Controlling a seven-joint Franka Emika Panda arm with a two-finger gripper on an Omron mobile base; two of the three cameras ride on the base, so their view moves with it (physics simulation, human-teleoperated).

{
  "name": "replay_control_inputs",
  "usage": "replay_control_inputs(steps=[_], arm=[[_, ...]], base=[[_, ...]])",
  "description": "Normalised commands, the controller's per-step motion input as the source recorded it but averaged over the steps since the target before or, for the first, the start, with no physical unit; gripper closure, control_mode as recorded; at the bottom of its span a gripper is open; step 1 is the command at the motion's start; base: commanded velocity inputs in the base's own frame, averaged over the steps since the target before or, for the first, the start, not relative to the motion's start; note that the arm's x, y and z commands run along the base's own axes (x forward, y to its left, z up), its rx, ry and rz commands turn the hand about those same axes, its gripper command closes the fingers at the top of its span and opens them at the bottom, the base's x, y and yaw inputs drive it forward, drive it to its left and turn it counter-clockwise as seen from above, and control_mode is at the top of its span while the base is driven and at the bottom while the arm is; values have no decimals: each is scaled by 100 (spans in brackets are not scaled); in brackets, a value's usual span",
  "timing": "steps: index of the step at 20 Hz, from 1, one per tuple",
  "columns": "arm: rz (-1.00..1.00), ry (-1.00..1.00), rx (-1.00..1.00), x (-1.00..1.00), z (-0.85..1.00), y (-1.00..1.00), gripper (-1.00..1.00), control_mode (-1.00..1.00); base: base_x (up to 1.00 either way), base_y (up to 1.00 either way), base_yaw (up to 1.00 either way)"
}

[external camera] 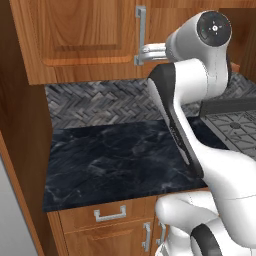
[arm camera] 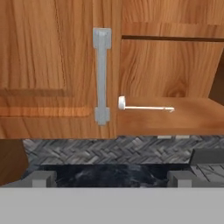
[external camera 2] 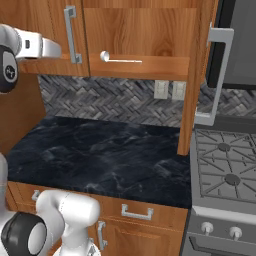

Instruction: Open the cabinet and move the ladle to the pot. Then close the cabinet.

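The cabinet (external camera 2: pixel 125 35) stands half open: its right door (external camera 2: pixel 197 75) is swung out edge-on toward the stove (external camera 2: pixel 225 170), while the left door (arm camera: pixel 57 65) is closed, its silver bar handle (arm camera: pixel 101 76) vertical. The ladle (arm camera: pixel 144 107) lies on the cabinet floor, near the front edge, bowl end toward the closed door and handle pointing toward the open side.

The opening step is not yet complete; the step in hand is the approach to the closed left door's bar handle. The pincer (arm camera: pixel 111 177) is apart at full width, holds nothing, and sits in front of the cabinet, about level with the ladle and clear of it.

The next move calls for advancing the pincer to the left door's bar handle, aligning the fingertips (arm camera: pixel 41 178) either side of it, then opening that door. Clearance to the bar handle of the closed door is tight.

The pot cannot be located in these views. The black marble desk (external camera: pixel 115 160) carries nothing. No brand, label or legible writing is present.
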Motion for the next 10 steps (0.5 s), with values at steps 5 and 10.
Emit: replay_control_inputs(steps=[5, 10], arm=[[0, -1, 0, 38, 0, 11, -100, -100], [0, 0, 0, 35, 0, 6, -100, -100]], base=[[0, 0, 0], [0, 0, 0]])
